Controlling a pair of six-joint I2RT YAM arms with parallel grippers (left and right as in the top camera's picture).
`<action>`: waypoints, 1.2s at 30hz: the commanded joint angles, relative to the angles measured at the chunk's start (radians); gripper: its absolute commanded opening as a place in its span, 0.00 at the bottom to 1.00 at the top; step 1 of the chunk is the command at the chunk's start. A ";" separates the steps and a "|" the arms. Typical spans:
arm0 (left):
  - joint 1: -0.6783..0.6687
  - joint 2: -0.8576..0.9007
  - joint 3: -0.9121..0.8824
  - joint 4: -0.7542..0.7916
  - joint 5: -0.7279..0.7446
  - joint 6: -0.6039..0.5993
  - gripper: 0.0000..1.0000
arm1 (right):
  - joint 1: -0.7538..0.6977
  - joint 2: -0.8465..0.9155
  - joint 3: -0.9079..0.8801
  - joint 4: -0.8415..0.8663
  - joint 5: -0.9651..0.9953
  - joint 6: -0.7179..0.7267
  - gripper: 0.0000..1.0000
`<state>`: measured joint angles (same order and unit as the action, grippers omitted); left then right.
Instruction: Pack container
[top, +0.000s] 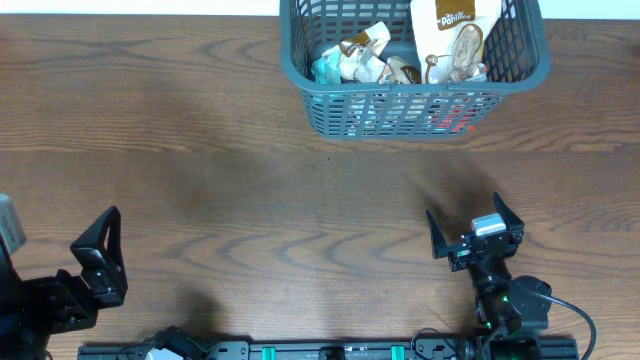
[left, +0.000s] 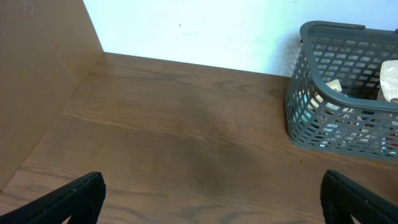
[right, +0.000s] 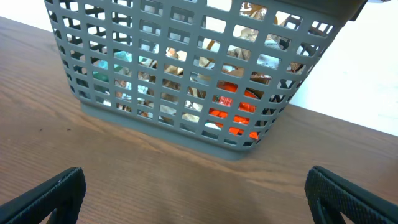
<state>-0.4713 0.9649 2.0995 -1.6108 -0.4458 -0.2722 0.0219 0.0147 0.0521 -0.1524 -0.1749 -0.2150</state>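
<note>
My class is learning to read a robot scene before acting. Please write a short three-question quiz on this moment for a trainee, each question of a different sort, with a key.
1. True or false: the right gripper is shut on a snack.
2. Where is the large white pouch? A. Lying beside the container. B. Inside the container. C. In the left gripper.
3. Fill in: seen from the right wrist through the container's slotted wall, the low packet is bright ____.
Key: 1 false, since the right gripper is open and empty, as is the left gripper. 2 B. 3 orange.
</note>
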 joint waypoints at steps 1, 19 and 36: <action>0.006 0.000 -0.002 -0.078 -0.011 0.006 0.99 | 0.016 -0.010 -0.008 0.003 0.011 0.016 0.99; 0.405 -0.403 -0.857 0.910 0.417 0.201 0.99 | 0.016 -0.010 -0.007 0.003 0.011 0.016 0.99; 0.432 -0.865 -1.868 1.687 0.464 0.216 0.99 | 0.016 -0.010 -0.007 0.003 0.011 0.016 0.99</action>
<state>-0.0456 0.1318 0.2630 0.0616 0.0051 -0.0731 0.0219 0.0124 0.0498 -0.1513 -0.1673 -0.2146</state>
